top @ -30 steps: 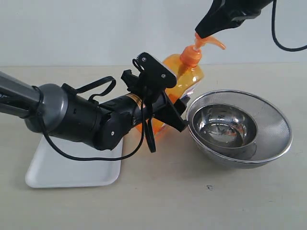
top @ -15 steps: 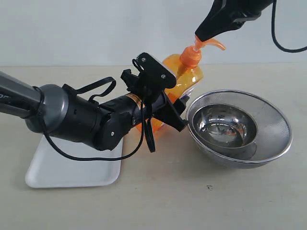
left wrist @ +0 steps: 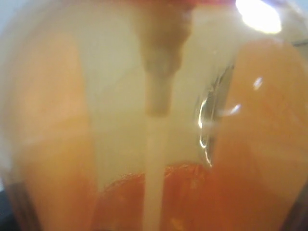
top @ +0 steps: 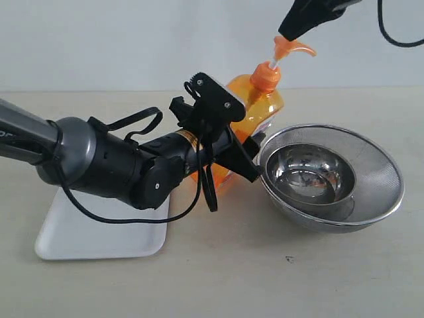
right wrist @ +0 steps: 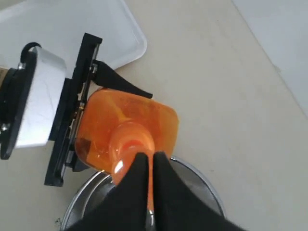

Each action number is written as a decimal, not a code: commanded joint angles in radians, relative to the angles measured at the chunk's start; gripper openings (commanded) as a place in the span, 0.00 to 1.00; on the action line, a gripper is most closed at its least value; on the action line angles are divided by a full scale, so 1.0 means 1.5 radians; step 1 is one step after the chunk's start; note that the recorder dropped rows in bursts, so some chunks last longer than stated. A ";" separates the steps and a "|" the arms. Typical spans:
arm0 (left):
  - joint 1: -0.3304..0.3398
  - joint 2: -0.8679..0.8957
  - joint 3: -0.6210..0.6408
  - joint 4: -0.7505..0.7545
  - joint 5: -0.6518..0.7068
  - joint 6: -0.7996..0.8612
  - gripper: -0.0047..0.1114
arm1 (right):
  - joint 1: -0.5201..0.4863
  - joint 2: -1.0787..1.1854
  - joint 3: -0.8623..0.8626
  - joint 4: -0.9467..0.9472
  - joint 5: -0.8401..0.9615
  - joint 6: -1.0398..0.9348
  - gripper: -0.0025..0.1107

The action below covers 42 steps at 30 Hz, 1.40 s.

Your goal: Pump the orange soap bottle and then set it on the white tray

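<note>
Risen since the earlier frames: the pump head (top: 291,48) of the soap bottle (top: 255,99), which a second ago sat pressed low against the collar and now stands up on its white stem (top: 271,64). The right gripper (top: 285,33) has climbed with it toward the top of the exterior view. Its fingers are drawn almost together, and their tips are at the top of the pump head. Whether they press on it or merely touch cannot be told. This reads as the release half of a pump stroke, so the pumping step is judged to be done or near its end, while the placing step is not yet begun.

Unchanged from the earlier frames: the bottle body, which is held tilted to the right with its spout pointing out over the steel bowl (top: 391,165) just beside it. The left gripper (top: 233,136) is clamped across the bottle's lower body, one jaw on each side, as the right wrist view confirms. The left wrist view is filled by blurred orange plastic and the pale dip tube (left wrist: 156,168) inside. The white tray (top: 79,238) lies apart from the bottle, partly beneath the left arm, with nothing seen on its visible part. Bowl and tray show no shift.
</note>
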<state>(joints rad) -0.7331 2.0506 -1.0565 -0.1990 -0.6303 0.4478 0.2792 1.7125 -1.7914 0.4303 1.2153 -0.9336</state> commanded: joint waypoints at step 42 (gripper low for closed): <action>-0.005 -0.011 -0.010 0.011 -0.086 -0.011 0.08 | -0.002 -0.110 -0.139 -0.100 -0.030 0.093 0.02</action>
<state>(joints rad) -0.7331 2.0517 -1.0565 -0.1952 -0.6621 0.4338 0.2792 1.5666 -2.0001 0.2947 1.1683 -0.8038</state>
